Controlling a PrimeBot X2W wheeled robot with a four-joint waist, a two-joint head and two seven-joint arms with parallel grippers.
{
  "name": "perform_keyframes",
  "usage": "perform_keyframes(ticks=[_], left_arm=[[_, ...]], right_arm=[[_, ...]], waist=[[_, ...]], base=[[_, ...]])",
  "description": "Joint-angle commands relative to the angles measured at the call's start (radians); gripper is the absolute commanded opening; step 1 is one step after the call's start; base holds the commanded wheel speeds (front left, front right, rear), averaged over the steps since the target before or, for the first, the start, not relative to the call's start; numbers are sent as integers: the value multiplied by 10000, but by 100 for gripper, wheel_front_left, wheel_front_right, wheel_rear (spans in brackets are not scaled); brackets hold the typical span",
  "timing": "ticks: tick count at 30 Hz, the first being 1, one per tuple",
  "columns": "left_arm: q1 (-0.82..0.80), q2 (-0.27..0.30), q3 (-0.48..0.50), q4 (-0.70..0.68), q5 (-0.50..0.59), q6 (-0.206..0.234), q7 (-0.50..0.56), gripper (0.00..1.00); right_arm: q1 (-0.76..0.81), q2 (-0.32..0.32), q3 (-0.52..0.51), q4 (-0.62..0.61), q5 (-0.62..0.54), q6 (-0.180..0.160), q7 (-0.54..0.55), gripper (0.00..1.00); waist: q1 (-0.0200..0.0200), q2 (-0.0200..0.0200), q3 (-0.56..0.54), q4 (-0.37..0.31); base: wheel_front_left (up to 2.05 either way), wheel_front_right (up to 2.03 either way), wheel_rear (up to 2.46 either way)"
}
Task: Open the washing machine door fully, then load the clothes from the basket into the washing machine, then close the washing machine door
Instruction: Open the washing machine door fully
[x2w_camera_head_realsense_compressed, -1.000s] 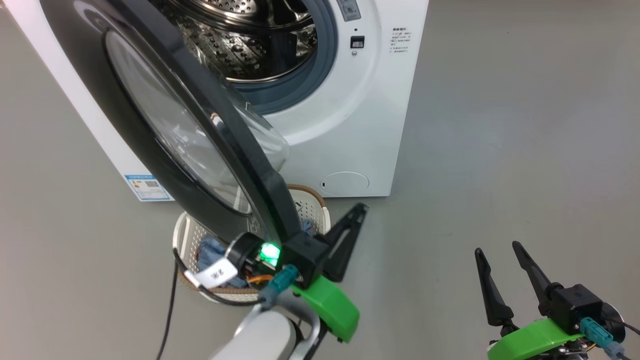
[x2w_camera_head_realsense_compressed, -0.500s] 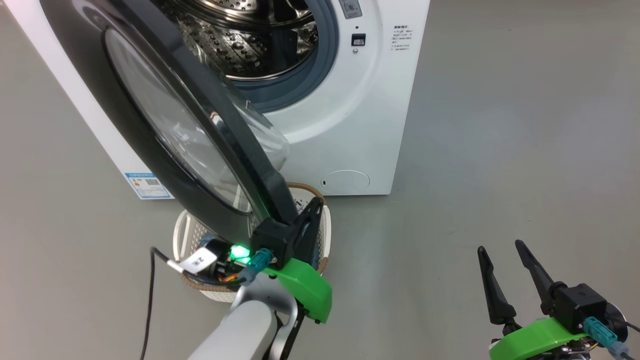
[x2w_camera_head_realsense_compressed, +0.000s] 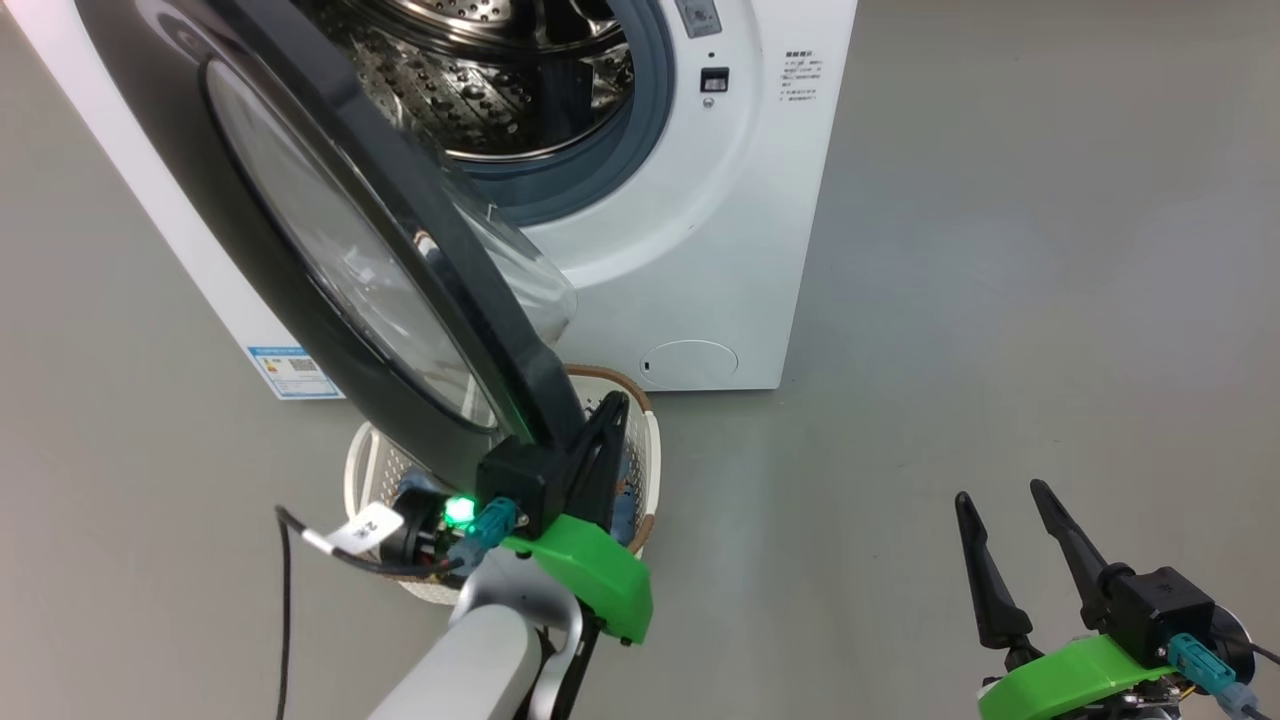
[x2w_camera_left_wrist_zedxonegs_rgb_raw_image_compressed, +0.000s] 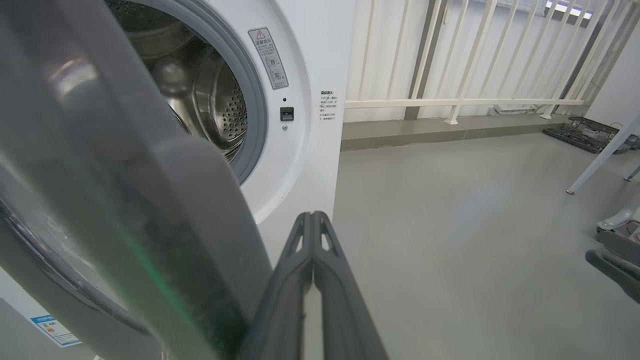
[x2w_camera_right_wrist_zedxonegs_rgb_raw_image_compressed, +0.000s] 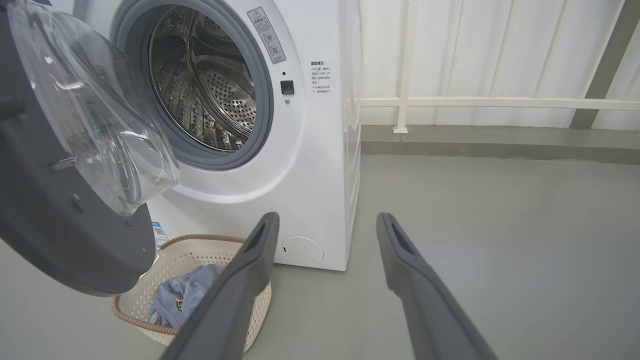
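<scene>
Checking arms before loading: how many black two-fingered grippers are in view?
2. The left gripper, shut, is beside the glossy black round door's lower edge, over the cream perforated basket; the right gripper, open, hovers over bare floor.

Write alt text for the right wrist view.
A white washer stands with its door swung open at left, steel drum exposed. A basket holding blue clothes sits on the grey floor below the door. The open right pincer points at the washer, holding nothing.
</scene>
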Motion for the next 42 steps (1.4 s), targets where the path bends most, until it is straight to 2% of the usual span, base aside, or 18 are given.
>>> perform_keyframes(ticks=[1, 11, 23, 42], left_arm=[[-72, 274, 434, -320, -43, 155, -94, 0], [668, 942, 596, -1580, -179, 515, 270, 0], [1317, 1573, 803, -2654, 21, 1210, 424, 0], [2125, 1996, 600, -4175, 386, 1881, 559, 0]], right_arm=[[-228, -17, 262, -249, 29, 16, -76, 100], [-422, -16, 211, -287, -52, 16, -76, 100], [-460, -16, 128, -270, 8, 16, -76, 100], [-595, -16, 117, -142, -38, 16, -76, 100]], waist=[[0, 0, 9, 4], [0, 0, 237, 174], [0, 0, 341, 420], [0, 0, 519, 1023]], base=[[0, 0, 0], [0, 0, 0], [0, 0, 0], [0, 0, 0]])
